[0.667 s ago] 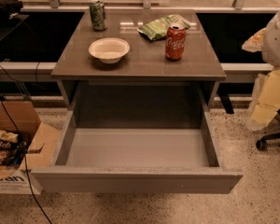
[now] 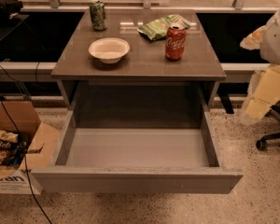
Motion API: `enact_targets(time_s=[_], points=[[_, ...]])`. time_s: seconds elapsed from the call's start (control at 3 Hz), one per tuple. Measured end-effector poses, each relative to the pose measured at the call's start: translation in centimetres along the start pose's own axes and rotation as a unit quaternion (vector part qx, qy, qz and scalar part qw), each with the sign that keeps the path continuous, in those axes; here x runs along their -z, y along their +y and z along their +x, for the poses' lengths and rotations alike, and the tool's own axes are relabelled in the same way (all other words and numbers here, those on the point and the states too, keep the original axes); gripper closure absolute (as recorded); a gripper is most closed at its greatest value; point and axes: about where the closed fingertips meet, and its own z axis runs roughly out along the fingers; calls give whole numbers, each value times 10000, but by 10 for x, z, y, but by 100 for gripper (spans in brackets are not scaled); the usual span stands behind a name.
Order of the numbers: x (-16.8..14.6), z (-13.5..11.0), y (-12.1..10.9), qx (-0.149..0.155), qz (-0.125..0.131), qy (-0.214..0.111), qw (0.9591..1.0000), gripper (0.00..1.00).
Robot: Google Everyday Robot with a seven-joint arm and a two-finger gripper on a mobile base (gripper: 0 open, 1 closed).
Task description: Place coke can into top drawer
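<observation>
The coke can [image 2: 175,42], red with white script and a silver top, stands upright on the right side of the grey cabinet top [image 2: 144,64]. The top drawer [image 2: 136,181] is pulled wide open below it, and its grey inside is bare. My gripper [image 2: 263,94] hangs at the right edge of the view, beside the cabinet's right side and higher than the tabletop. It is well apart from the can and holds nothing that I can see.
A green patterned can [image 2: 98,15] stands at the back left of the top. A white bowl [image 2: 109,49] sits left of centre, and a green chip bag [image 2: 162,26] lies behind the coke can. A cardboard box [image 2: 14,148] sits on the floor at left, a chair base [image 2: 273,139] at right.
</observation>
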Motion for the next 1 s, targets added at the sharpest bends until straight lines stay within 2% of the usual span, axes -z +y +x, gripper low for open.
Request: enact_targets(time_s=[0.33,0.67,1.0], points=[[-10,-7,-14,-241,62,-421,9988,0],[-31,-16,-35,-452,90,-817,9956,0],[-43,-15,-52,-559,89,-1016,9932,0]])
